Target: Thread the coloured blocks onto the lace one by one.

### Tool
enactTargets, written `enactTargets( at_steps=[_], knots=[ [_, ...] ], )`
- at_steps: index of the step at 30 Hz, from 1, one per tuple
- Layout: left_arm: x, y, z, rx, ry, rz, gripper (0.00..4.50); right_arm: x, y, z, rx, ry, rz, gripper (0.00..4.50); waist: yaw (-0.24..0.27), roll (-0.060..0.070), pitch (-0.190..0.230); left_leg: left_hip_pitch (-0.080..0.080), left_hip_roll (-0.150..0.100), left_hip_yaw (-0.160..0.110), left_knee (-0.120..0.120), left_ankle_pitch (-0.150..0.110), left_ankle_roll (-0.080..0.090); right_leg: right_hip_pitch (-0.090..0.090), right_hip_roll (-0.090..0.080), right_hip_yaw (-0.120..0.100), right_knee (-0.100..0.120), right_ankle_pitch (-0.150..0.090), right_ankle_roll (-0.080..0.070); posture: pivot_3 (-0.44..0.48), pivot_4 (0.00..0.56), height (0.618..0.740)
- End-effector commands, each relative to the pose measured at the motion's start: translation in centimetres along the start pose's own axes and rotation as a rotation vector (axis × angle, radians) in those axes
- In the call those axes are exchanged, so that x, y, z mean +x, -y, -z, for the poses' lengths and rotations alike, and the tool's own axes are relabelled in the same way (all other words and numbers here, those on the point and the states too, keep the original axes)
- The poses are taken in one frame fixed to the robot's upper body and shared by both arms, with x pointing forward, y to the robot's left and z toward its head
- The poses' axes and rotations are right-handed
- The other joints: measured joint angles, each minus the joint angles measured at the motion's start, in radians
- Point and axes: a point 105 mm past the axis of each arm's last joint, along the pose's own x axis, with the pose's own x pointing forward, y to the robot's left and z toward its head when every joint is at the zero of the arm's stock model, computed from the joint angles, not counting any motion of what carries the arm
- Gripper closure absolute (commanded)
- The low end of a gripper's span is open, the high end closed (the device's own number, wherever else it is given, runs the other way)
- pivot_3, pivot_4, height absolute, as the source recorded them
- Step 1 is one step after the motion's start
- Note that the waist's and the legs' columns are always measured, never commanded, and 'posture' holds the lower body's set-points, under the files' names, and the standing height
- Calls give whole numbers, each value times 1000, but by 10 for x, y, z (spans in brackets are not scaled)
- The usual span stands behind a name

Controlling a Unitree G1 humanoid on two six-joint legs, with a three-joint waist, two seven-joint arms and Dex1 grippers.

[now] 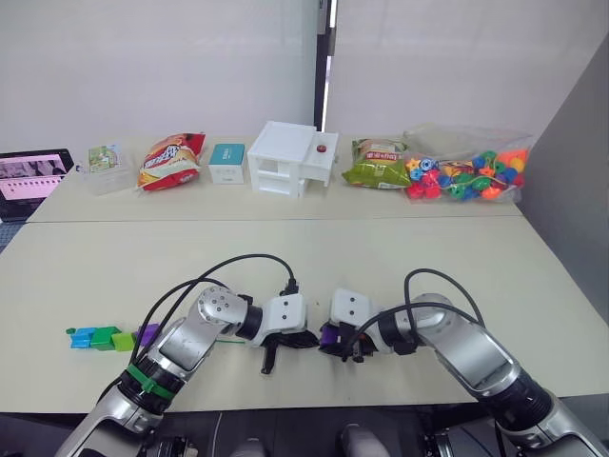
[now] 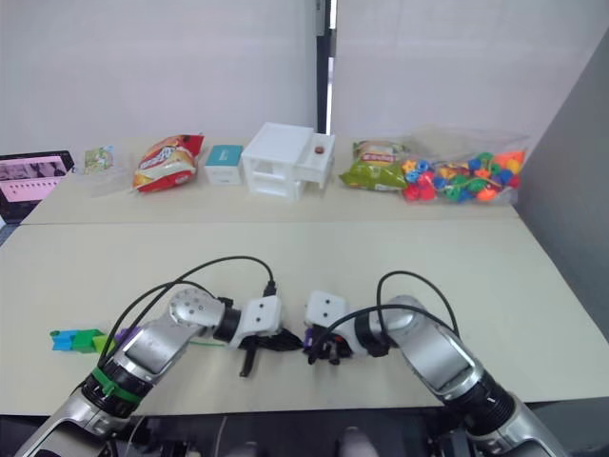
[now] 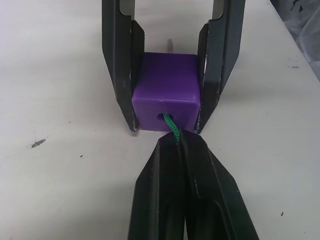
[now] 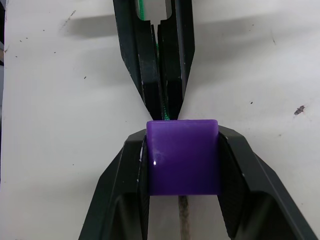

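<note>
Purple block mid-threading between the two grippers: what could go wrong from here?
1. The left gripper pinches the lace right at the hole of the purple block, so little cord is left to push; it may buckle rather than feed.
2. The pale tip already pokes out the far side, but both grippers are occupied, so whichever lets go to pull it risks losing the block or the lace.
3. The right gripper grips only the block's side faces; pushing could twist it.

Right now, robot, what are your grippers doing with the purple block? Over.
Left gripper shut on the lace, feeding it into the purple block. Right gripper clamps that block. Other blocks are already on the lace, nothing blocking.
</note>
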Motion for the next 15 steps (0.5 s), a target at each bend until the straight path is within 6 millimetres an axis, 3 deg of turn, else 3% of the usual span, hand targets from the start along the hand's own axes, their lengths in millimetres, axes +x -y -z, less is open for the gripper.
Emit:
enactTargets(
  at_steps=[1,4,8,10,15],
  knots=[
    [-13,-9,-5,4,-8,-59,3320,-3,6,-3,5,18,53,2252,0,0,0,0,0,0,0,0,0,0,0,0,0,0,0,0,150,740],
    [-19,-10,-8,18,-24,-59,2294,-15,7,-11,6,65,77,1146,2,0,0,-1,0,0,0,0,0,-1,0,0,0,0,0,0,150,740],
    [-19,-13,-18,33,-13,-65,1022,-30,3,-16,4,113,81,0,10,0,0,-3,-1,0,0,0,0,-1,-1,0,0,0,0,0,150,740],
    [-17,-13,-22,31,-2,-59,348,-36,1,-13,6,112,81,0,12,0,0,-3,-1,0,0,0,0,-1,-1,0,-1,0,0,0,150,740],
    [8,-9,-28,45,31,-19,348,-51,-5,9,14,62,63,0,23,0,0,-4,-1,0,0,0,0,0,-1,0,-3,0,0,0,150,740]
  ],
)
